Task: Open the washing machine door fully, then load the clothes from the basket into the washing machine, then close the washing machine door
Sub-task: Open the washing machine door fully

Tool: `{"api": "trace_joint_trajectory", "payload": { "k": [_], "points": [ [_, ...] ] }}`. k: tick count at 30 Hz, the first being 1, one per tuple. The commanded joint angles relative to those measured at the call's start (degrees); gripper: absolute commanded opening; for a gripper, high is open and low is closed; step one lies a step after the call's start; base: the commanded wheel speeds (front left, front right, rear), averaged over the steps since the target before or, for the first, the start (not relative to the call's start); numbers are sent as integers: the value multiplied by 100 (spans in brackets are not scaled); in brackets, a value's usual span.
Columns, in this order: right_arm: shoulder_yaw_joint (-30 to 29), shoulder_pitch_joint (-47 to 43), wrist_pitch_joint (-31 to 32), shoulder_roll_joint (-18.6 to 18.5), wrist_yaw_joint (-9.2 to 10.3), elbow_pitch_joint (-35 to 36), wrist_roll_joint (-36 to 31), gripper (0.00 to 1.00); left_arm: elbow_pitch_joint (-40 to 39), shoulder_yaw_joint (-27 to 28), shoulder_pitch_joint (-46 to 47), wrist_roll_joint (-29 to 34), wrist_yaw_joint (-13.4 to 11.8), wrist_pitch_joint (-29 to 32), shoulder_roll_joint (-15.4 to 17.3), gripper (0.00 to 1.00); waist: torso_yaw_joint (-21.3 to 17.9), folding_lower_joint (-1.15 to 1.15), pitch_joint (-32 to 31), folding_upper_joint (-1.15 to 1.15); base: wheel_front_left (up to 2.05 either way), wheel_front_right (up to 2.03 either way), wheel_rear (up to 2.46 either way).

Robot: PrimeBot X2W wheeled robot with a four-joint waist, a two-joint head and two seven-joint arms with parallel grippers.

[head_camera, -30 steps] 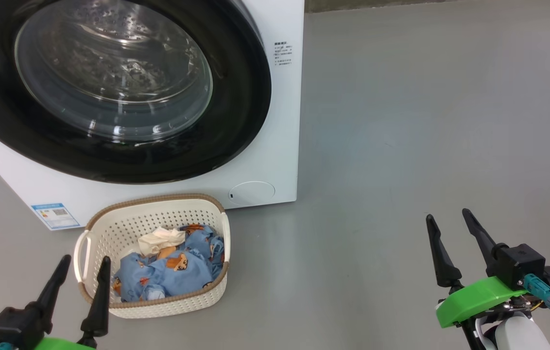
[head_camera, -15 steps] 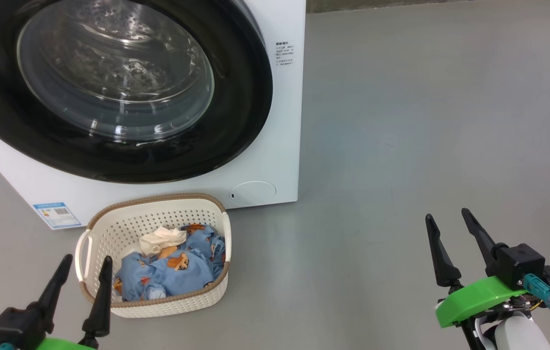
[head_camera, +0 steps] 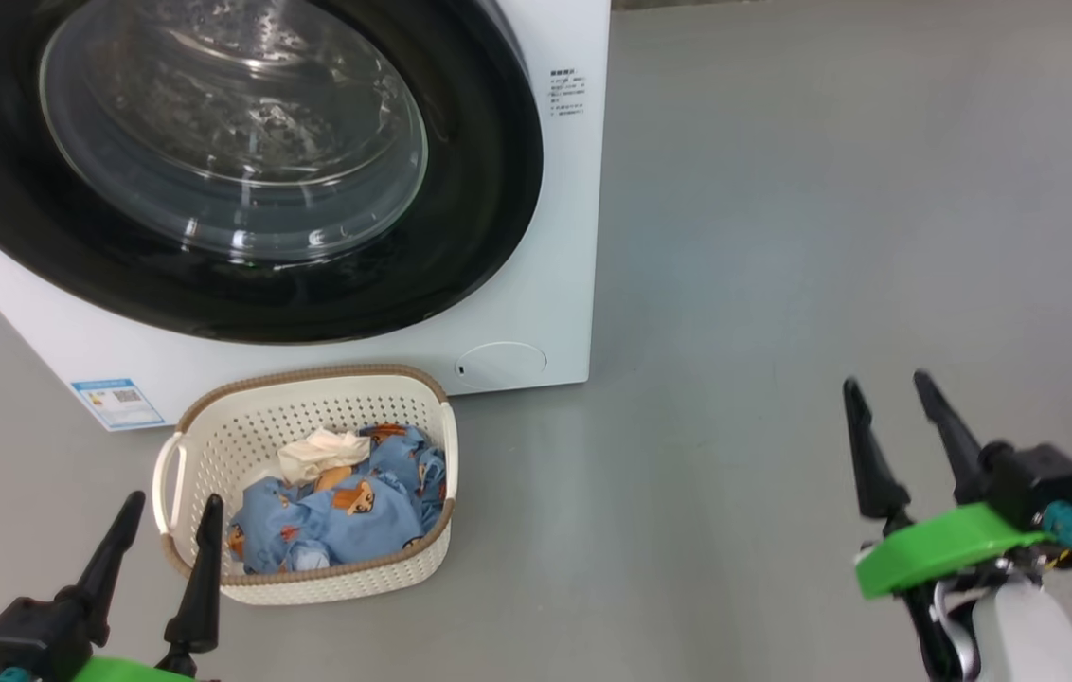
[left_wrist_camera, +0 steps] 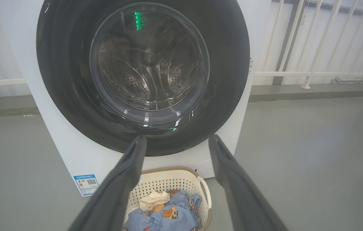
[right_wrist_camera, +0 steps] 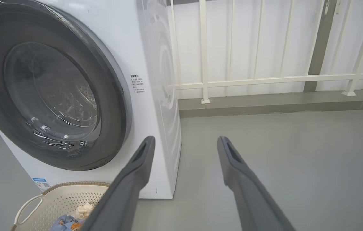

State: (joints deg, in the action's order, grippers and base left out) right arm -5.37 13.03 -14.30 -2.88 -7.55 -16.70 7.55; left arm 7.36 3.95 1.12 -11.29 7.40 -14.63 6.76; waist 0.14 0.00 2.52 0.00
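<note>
Head view, starting at its left edge: the left hand (head_camera: 172, 500) rises from the lower left corner. Its two dark fingers are spread wide with nothing between them, and their tips show against the near left end of the basket (head_camera: 337, 580). The basket stands on the grey floor (head_camera: 782, 237), just in front of the washing machine (head_camera: 574, 208) and below a blue label sticker (head_camera: 117, 403) low on the machine's white front. The clothes (head_camera: 356, 519) lie heaped across most of the basket, light blue fabric with orange-brown prints. A cream-white cloth (head_camera: 318, 453) is crumpled on top toward the machine.

Above the basket, the washing machine door (head_camera: 474, 237) lies shut, flat against the front of the machine. Its glossy black rim circles the clear glass, through which the steel drum (head_camera: 242, 133) shows. To the right of the basket, a round flap (head_camera: 501, 363) sits low on the machine's front, near its right corner.

Bare floor stretches further right. At the lower right, well apart from the machine and the basket, the right hand (head_camera: 886, 381) stands above its green bracket (head_camera: 943, 559), fingers parted wide and holding nothing.

The left wrist view looks between that hand's fingers at the shut door, with the basket below it. The right wrist view faces the machine's right corner, and a white railing (right_wrist_camera: 265, 78) runs behind.
</note>
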Motion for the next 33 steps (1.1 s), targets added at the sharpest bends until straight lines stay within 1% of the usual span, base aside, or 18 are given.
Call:
{"api": "trace_joint_trajectory", "payload": {
  "k": [1, 8, 15, 22, 24, 25, 26, 27, 29, 30, 33],
  "points": [
    [112, 282, -70, 0, 6, 141, 113, 100, -184, 163, 117, 28, 9, -37, 132, 100, 21, 0, 29, 0, 0, 0, 0],
    [49, 865, -70, 1, 6, 77, 929, 100, -211, 112, 129, -24, 9, -37, 112, 100, 73, 0, 197, 0, 0, 0, 0],
    [-119, 1573, -70, 1, 6, -81, 1603, 100, -138, 27, 236, -128, 9, -37, 138, 100, 206, 0, 382, 0, 0, 0, 0],
    [-387, 2245, -70, 1, 6, -424, 2714, 100, -102, -25, 354, -215, 9, -37, 179, 100, 321, 0, 643, 0, 0, 0, 0],
    [-513, 2432, -70, 1, 6, -599, 3209, 100, -74, -26, 403, -255, 9, -37, 199, 100, 346, 0, 732, 0, 0, 0, 0],
    [-553, 2531, -70, 1, 6, -709, 3471, 96, -64, -23, 432, -272, 9, -37, 210, 100, 361, 0, 773, 0, 0, 0, 0],
    [-591, 2628, -70, 1, 6, -810, 3677, 74, -58, -23, 460, -290, 9, -37, 222, 100, 375, 0, 808, 0, 0, 0, 0],
    [-619, 2725, -70, 1, 6, -917, 3886, 49, -51, -26, 487, -304, 9, -37, 234, 100, 390, 0, 841, 0, 0, 0, 0],
    [-642, 2904, -70, 1, 6, -1126, 4259, 11, -55, -38, 519, -314, 9, -37, 239, 100, 418, 0, 896, 0, 0, 0, 0],
    [-651, 2993, -64, 1, 6, -1225, 4420, 0, -59, -49, 533, -316, 9, -37, 242, 100, 434, 0, 921, 0, 0, 0, 0],
    [-651, 3242, 43, 1, 6, -1494, 4795, 0, -66, -81, 573, -326, 9, -37, 255, 100, 475, 0, 976, 0, 0, 0, 0]
  ]
}}
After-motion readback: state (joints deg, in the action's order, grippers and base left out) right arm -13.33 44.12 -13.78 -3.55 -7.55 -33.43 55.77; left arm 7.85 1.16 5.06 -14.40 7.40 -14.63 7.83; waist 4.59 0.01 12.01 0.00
